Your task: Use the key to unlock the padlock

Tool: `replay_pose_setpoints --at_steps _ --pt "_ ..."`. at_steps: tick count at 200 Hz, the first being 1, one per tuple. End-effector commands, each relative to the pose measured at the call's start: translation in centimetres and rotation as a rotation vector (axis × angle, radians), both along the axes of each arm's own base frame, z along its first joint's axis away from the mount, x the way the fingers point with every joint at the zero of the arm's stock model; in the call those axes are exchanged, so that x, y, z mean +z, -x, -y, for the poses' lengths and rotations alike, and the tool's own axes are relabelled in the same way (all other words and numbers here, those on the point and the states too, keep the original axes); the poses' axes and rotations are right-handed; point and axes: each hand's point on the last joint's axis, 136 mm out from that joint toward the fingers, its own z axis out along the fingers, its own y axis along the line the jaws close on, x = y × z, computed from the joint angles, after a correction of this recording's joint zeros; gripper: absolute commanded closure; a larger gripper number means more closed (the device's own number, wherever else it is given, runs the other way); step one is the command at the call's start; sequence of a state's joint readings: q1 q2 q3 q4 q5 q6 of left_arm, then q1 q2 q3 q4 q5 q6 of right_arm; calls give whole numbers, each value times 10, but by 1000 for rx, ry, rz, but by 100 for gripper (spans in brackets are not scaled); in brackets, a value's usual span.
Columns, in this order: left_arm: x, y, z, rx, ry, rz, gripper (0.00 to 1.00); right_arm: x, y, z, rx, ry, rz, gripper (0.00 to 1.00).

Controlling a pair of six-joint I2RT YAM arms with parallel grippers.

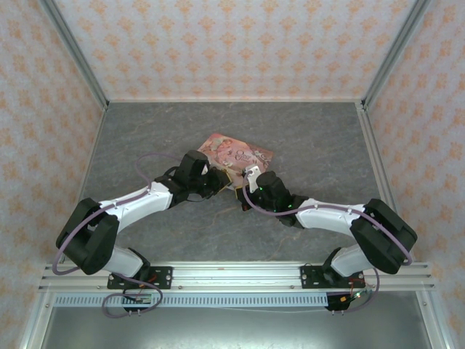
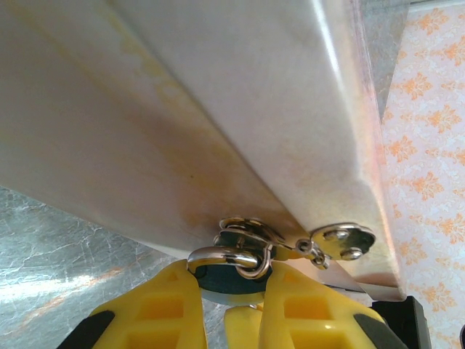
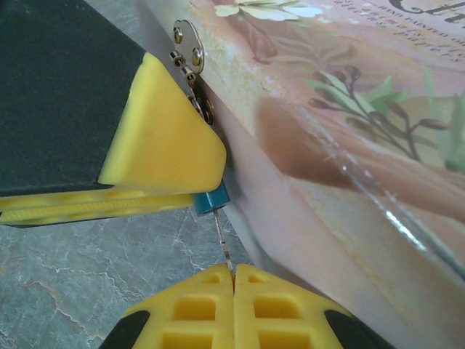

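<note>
Padlock (image 2: pixel 227 280) hangs from the hasp (image 2: pixel 243 231) of the tin box (image 2: pixel 182 131), shackle threaded through the ring, with no sign of release. Your left gripper (image 2: pixel 236 287) is clamped on its body. Your right gripper (image 3: pixel 234 280) pinches the key (image 3: pixel 223 240), whose tip meets the lock's blue underside. Insertion looks begun; you have the turn and shackle release left, in my judgement.

Text: script "Ch", cut by frame edge | on: pink tin box (image 3: pixel 363 109) lid | smaller print alongside: unreadable
</note>
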State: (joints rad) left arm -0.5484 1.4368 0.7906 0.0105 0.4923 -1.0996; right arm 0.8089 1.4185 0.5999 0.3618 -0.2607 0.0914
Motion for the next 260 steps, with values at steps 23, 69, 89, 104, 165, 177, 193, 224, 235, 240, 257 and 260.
replay_pose_setpoints --at_steps 23,69,89,104,165,177,193,224,235,240,257,260 --pt "23 -4 12 -36 46 44 89 25 -7 -7 -9 -73 73 100" --pt "21 -3 12 -41 45 36 89 36 -7 -10 -4 -132 96 100" --pt "21 -2 14 -50 50 33 89 39 -8 -10 -8 -148 107 100" --pt "21 -2 14 -57 52 32 89 42 -9 -10 -7 -162 115 100" --pt "16 0 14 -61 46 23 89 58 -13 -4 3 -217 132 100" --pt "16 0 14 -60 49 23 89 56 -13 -4 11 -203 124 100" --pt "17 0 14 -56 54 25 89 52 -12 -6 19 -194 113 100" --pt "18 -1 15 -45 68 25 89 40 -11 -10 32 -195 74 100" --pt "18 -2 15 -40 75 26 89 37 -12 -12 32 -202 67 100" --pt "19 -2 15 -37 79 26 89 36 -12 -12 31 -204 63 100" --pt "20 -2 16 -36 88 27 89 35 -13 -15 33 -222 57 100" --pt "21 -2 16 -35 89 28 89 35 -13 -16 34 -225 57 100"
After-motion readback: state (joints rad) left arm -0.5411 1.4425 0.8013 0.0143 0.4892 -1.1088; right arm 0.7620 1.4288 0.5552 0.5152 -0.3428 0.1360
